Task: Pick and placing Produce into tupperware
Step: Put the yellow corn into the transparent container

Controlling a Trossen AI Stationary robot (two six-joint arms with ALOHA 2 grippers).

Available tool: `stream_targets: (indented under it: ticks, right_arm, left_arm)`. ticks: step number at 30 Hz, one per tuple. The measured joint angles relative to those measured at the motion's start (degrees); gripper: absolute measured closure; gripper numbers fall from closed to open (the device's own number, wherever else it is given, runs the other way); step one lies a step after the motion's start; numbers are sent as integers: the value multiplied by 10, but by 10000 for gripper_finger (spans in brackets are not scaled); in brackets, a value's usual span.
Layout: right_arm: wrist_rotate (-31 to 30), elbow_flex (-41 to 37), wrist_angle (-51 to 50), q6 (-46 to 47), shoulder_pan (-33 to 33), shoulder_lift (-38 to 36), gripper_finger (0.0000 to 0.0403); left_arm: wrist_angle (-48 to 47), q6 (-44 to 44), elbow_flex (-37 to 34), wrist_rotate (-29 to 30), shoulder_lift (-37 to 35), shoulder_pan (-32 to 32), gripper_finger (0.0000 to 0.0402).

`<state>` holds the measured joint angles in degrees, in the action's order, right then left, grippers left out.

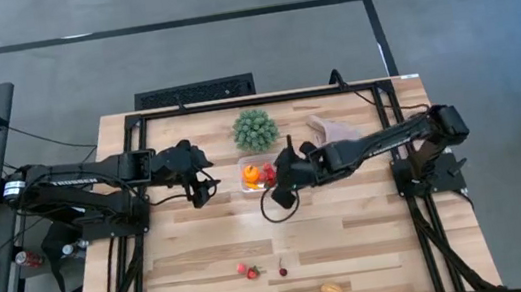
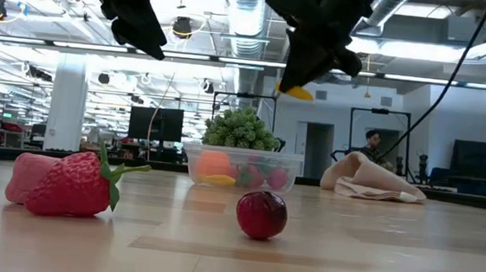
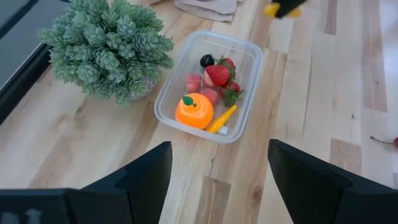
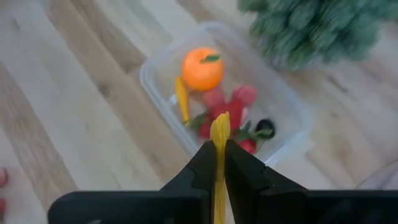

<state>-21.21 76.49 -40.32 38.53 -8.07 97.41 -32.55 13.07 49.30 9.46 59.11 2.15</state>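
The clear tupperware (image 1: 257, 175) stands on the table before the green plant (image 1: 254, 129). It holds an orange (image 3: 194, 111), a strawberry (image 3: 217, 74), a yellow piece and other small produce. My right gripper (image 4: 219, 152) hangs above the table just beside the tupperware's near right side, shut on a thin yellow piece of produce (image 2: 298, 93). My left gripper (image 3: 217, 180) waits open to the tupperware's left, above the table. Loose strawberries (image 1: 247, 270), a cherry (image 1: 283, 271) and a yellowish piece (image 1: 332, 290) lie near the table's near edge. My right gripper pinches the thin yellow piece between its two fingers, and the piece's free end (image 4: 219, 132) sticks out past the fingertips. The fingers slant downward, coming from the table's right side. The piece is lifted clear, high above the table.
A crumpled beige cloth (image 1: 334, 131) lies right of the plant. A dark cable loop (image 1: 279, 206) hangs below my right gripper. Bare wood stretches between the tupperware and the loose produce at the near edge. A keyboard (image 1: 195, 92) sits beyond the table's left edge.
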Motion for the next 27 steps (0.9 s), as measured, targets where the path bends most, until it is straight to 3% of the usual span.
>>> stream_targets:
  ticks: [12,19,27]
  right_arm:
    - [0,0,28,-99,30,-54,383]
    - [3,0,90,-210,30,-53,381]
    - [4,-8,109,-268,50,-43,379]
  left_arm:
    - [1,6,0,4,0,0,145]
    - [3,11,0,15,0,0,145]
    - [5,21,0,19,0,0,145]
